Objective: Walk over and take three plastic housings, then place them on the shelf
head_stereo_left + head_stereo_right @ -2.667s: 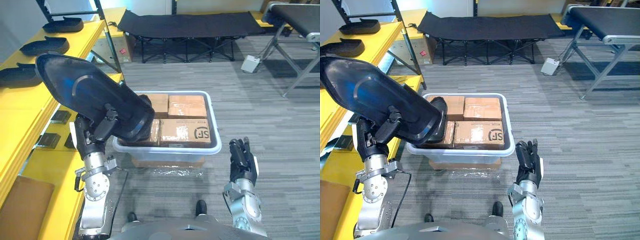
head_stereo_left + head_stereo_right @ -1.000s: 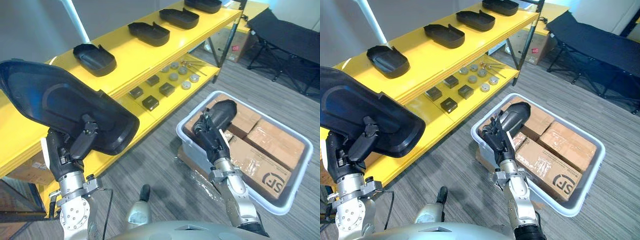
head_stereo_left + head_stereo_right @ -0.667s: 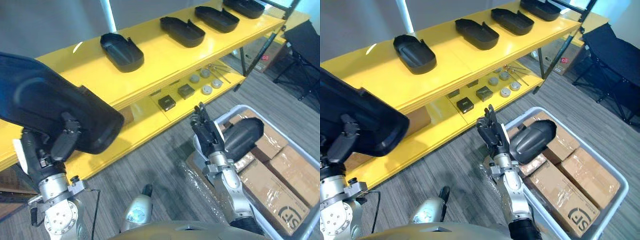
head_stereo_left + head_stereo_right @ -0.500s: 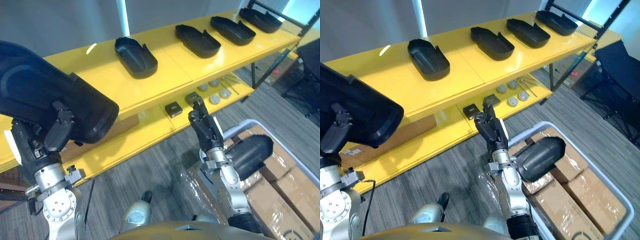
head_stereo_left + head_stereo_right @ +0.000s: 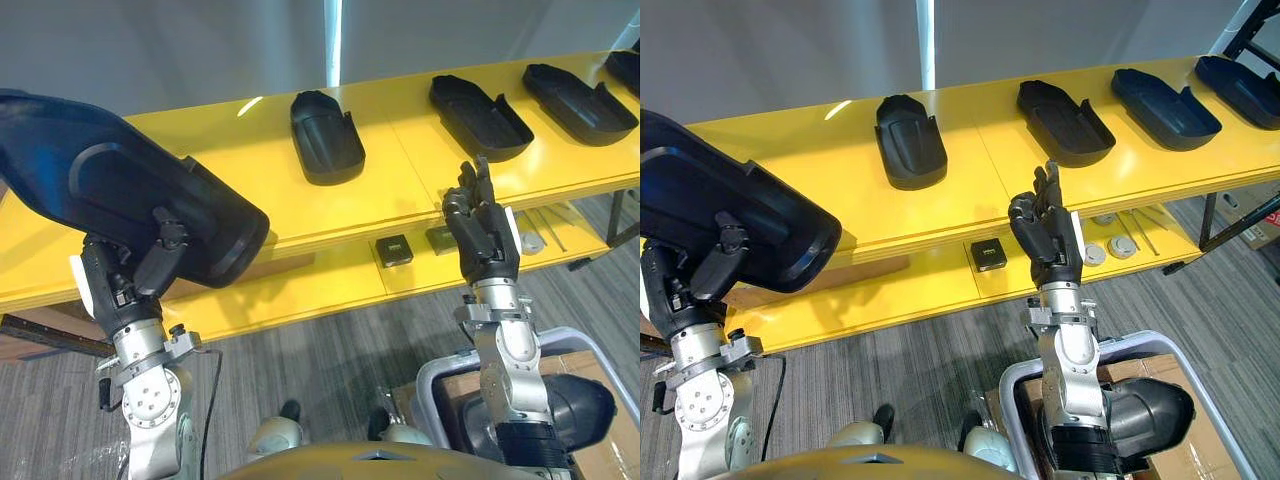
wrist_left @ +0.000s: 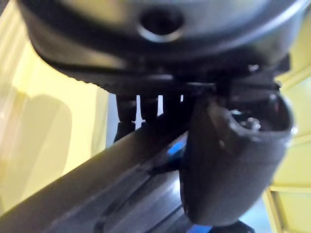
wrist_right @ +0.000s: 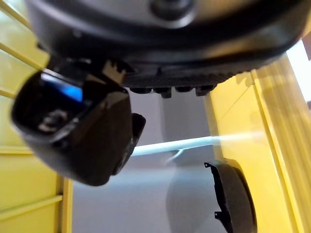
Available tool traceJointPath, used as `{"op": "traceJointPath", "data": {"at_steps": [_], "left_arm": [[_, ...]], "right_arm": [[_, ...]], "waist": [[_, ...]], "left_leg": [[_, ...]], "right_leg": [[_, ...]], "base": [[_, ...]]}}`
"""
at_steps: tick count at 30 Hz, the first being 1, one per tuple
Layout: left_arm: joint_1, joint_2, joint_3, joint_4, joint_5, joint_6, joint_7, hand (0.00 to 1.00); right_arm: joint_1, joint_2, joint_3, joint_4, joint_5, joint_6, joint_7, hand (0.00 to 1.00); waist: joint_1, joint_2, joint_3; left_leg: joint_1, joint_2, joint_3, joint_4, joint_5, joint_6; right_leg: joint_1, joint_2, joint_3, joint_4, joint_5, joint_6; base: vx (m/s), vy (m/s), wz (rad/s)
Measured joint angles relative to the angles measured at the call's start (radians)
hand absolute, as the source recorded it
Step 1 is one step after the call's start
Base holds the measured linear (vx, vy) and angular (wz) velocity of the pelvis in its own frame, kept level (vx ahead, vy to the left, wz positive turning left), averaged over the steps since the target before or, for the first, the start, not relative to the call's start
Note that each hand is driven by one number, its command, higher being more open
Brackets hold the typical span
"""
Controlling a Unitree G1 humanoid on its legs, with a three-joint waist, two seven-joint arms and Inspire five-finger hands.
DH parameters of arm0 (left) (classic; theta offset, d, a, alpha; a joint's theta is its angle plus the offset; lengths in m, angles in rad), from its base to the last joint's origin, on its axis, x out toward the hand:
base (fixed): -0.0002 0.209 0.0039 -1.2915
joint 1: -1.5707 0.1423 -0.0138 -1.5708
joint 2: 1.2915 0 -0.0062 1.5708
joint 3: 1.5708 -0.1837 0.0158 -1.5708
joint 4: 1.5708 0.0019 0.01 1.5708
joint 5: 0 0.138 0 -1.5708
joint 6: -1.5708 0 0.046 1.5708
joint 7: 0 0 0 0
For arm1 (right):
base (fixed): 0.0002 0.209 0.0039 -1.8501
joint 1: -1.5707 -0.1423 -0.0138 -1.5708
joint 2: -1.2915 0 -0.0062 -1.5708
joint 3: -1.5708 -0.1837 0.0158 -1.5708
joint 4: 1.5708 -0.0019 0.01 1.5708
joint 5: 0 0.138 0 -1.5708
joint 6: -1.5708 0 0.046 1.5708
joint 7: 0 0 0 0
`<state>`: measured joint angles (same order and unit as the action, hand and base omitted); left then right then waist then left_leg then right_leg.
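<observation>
Left eye view, read from the left, has the left hand raised with its fingers curled round the edge of a large black plastic housing, carried tilted above the near edge of the yellow shelf. The hand's grip is the same as a few seconds ago; what has changed is the outlook. The camera has swung away from the bin and the shelf now lies square ahead, so I judge the walk and turn finished and the placing step next. Under and just right of the carried piece the top board is bare, a likely place to set it down. Further right, a shelved housing lies open side up, with more housings in a row beyond it, well apart from each other. On the lower tier sit small dark blocks. The right hand, low beside the bin before, now stands raised in front of the shelf edge, fingers straight and holding nothing. At the lower right, the pale bin holds another housing, so more fetching probably remains.
</observation>
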<state>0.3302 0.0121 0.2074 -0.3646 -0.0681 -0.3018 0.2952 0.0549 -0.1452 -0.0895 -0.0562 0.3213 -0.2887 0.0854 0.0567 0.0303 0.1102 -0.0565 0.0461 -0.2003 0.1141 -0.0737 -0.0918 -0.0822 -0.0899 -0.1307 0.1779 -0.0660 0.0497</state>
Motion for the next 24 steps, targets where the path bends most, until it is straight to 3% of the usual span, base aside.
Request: {"op": "traceJointPath", "data": {"at_steps": [4,6,8,10,11,14,16,17,18,19,20,21,24], "left_arm": [[0.004,0.0,-0.007,-0.002,0.0,0.0,0.003,0.0],[0.022,0.0,-0.023,-0.008,0.0,0.0,0.002,0.0],[0.023,-0.001,-0.053,-0.007,0.0,0.0,-0.002,0.0],[0.023,-0.004,-0.065,-0.008,0.0,-0.004,-0.017,0.0],[0.022,-0.004,-0.074,-0.01,0.0,-0.009,-0.02,0.0],[0.023,-0.008,-0.075,-0.019,0.0,-0.026,-0.044,0.0],[0.023,-0.008,-0.076,-0.02,0.0,-0.034,-0.059,0.0],[0.026,-0.008,-0.077,-0.02,0.001,-0.043,-0.064,0.0],[0.032,-0.008,-0.086,-0.02,0.004,-0.056,-0.069,0.0],[0.028,0.003,-0.084,-0.019,0.005,-0.062,-0.073,0.0],[0.026,0.028,-0.079,-0.02,0.005,-0.064,-0.079,0.0],[0.018,0.047,-0.071,-0.019,0.004,-0.063,-0.087,0.0],[0.001,0.081,-0.026,-0.018,0.003,-0.021,-0.109,0.0]], "right_arm": [[0.046,0.067,0.002,-0.003,0.001,-0.002,0.001,1.0],[0.096,0.089,0.018,-0.025,0.001,-0.002,0.002,1.0],[0.138,0.103,0.02,-0.044,0.001,-0.003,0.004,1.0],[0.141,0.104,0.002,-0.07,0.001,-0.004,0.009,1.0],[0.141,0.105,-0.012,-0.095,0.001,-0.014,0.009,1.0],[0.141,0.101,-0.021,-0.151,0.001,-0.087,0.006,1.0],[0.141,0.099,-0.022,-0.151,0.002,-0.113,-0.003,1.0],[0.141,0.097,-0.024,-0.147,0.005,-0.116,-0.009,1.0],[0.148,0.084,-0.026,-0.144,0.02,-0.122,-0.015,1.0],[0.148,0.087,-0.025,-0.125,0.021,-0.134,-0.02,1.0],[0.152,0.12,-0.021,-0.084,0.022,-0.138,-0.033,1.0],[0.152,0.141,-0.011,-0.047,0.023,-0.137,-0.034,1.0],[0.145,0.159,0.023,0.001,0.038,-0.131,-0.036,1.0]], "waist": [[-0.003,-0.002,-0.001],[-0.008,0.0,0.002],[-0.008,0.0,0.019],[-0.013,-0.004,0.029],[-0.017,-0.002,0.029],[-0.041,-0.007,0.033],[-0.035,-0.005,0.032],[-0.036,0.008,0.024],[-0.04,0.047,-0.001],[-0.044,0.04,-0.005],[-0.053,-0.003,-0.018],[-0.061,-0.034,-0.024],[-0.058,-0.039,-0.009]], "left_leg": [[0.02,-0.013,0.038,-0.004,-0.004,0.013],[-0.016,-0.018,0.053,0.098,-0.033,0.011],[-0.117,-0.014,0.147,0.343,-0.049,0.005],[-0.125,0.041,0.256,0.37,-0.094,0.078],[-0.126,0.075,0.291,0.35,-0.103,0.092],[-0.122,0.171,0.336,0.247,-0.056,0.072],[-0.09,0.193,0.337,0.214,-0.021,0.053],[-0.061,0.191,0.342,0.22,-0.014,0.052],[-0.032,0.188,0.35,0.206,-0.003,0.06],[-0.022,0.181,0.361,0.199,-0.015,-0.064],[-0.019,0.121,0.384,0.195,-0.033,-0.044],[-0.031,0.094,0.395,0.195,-0.038,-0.034],[-0.01,0.091,0.425,0.157,-0.028,-0.016]], "right_leg": [[0.028,-0.01,0.02,-0.036,0.001,0.005],[0.046,-0.014,0.009,-0.04,-0.017,-0.008],[0.088,-0.021,-0.014,-0.041,-0.02,-0.01],[0.125,-0.042,-0.045,-0.046,-0.024,-0.009],[0.137,-0.056,-0.049,-0.045,-0.028,-0.007],[0.147,-0.136,-0.051,0.001,-0.06,0.031],[0.137,-0.189,-0.027,0.048,-0.086,0.072],[0.136,-0.216,0.0,0.067,-0.101,0.096],[0.134,-0.217,0.008,0.07,-0.104,0.12],[0.136,-0.236,0.02,0.069,-0.104,0.146],[0.139,-0.292,0.046,0.047,-0.102,0.14],[0.137,-0.31,0.055,0.015,-0.026,0.133],[0.113,-0.308,-0.018,-0.001,0.122,0.145]], "base": [[-0.01,0.06,-0.13],[-0.05,0.028,0.13],[-0.08,0.051,0.35],[-0.12,0.033,0.31],[-0.06,0.078,0.38],[0.01,0.196,0.23],[0.03,0.383,-0.22],[0.1,0.582,-0.36],[0.12,0.615,-0.31],[0.14,0.515,-0.17],[0.16,0.435,-0.01],[0.15,0.394,-0.09],[0.09,0.274,-0.22]]}}
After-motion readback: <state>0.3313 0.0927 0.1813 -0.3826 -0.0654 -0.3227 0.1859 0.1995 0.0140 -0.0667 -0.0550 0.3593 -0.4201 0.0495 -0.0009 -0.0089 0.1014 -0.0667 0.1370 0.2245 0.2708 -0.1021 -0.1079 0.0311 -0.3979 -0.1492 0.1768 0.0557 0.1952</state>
